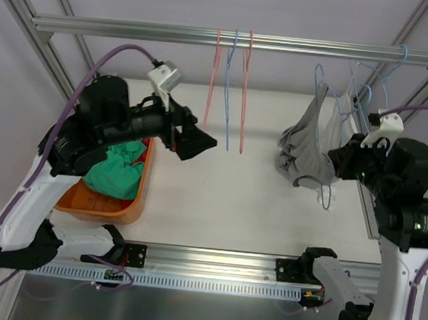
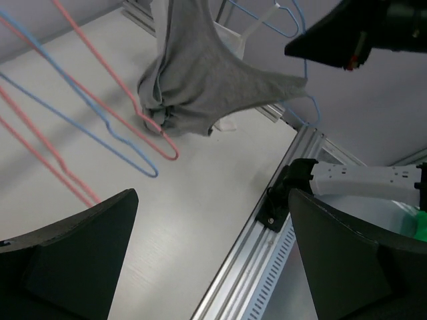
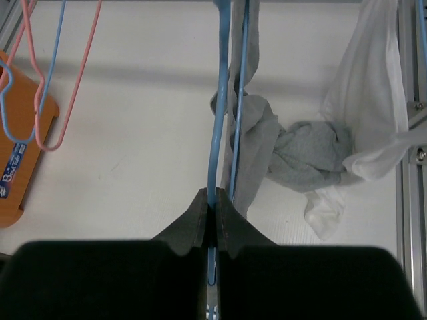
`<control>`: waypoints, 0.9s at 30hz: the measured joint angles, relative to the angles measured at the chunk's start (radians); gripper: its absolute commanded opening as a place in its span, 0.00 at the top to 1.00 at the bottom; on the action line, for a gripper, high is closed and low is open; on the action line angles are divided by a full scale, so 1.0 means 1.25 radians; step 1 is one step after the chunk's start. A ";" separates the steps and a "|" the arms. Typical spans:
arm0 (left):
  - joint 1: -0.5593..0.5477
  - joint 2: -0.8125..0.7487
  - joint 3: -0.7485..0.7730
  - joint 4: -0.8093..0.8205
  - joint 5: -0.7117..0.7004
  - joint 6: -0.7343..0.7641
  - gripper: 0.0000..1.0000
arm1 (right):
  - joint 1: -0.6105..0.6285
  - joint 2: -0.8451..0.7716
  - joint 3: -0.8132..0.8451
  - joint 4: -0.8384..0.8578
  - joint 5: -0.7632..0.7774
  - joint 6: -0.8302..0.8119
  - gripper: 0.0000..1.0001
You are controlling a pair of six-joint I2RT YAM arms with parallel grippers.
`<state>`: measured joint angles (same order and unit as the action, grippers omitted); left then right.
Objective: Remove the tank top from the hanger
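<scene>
A grey tank top [image 1: 309, 141] hangs bunched on a blue wire hanger [image 1: 325, 192] at the right of the rail. My right gripper [image 1: 338, 161] is shut on that hanger's wire. In the right wrist view its jaws [image 3: 213, 200] pinch the blue hanger [image 3: 217, 120], with the grey tank top [image 3: 307, 155] draped just behind and right of it. My left gripper [image 1: 194, 142] is open and empty in mid-air over the table's middle, well left of the tank top. The left wrist view shows the tank top [image 2: 200, 80] ahead between its wide-apart fingers [image 2: 80, 253].
An orange bin [image 1: 133, 202] holding green cloth [image 1: 120, 169] sits at the left. Empty pink and blue hangers [image 1: 230, 94] hang from the top rail [image 1: 135, 30]. A white garment [image 3: 373, 100] hangs by the right frame post. An aluminium rail [image 1: 213, 260] runs along the near edge.
</scene>
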<state>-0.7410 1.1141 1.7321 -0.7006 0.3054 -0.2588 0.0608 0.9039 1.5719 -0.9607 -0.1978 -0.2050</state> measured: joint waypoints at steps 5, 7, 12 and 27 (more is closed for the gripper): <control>-0.190 0.190 0.142 0.052 -0.120 0.046 0.01 | 0.000 -0.138 -0.049 -0.110 0.004 0.011 1.00; -0.234 0.268 0.181 0.090 -0.128 0.060 0.01 | 0.005 -0.173 -0.049 -0.153 0.002 0.012 1.00; -0.273 0.427 0.225 0.185 -0.122 0.070 0.07 | 0.053 -0.221 -0.029 -0.242 0.002 0.018 1.00; -0.271 0.542 0.237 0.318 -0.157 0.076 0.37 | 0.117 -0.224 0.081 -0.308 -0.059 0.017 1.00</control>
<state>-1.0801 1.7916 2.0281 -0.3027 0.1093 -0.1638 0.2073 0.6243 1.6733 -1.3457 -0.2714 -0.1837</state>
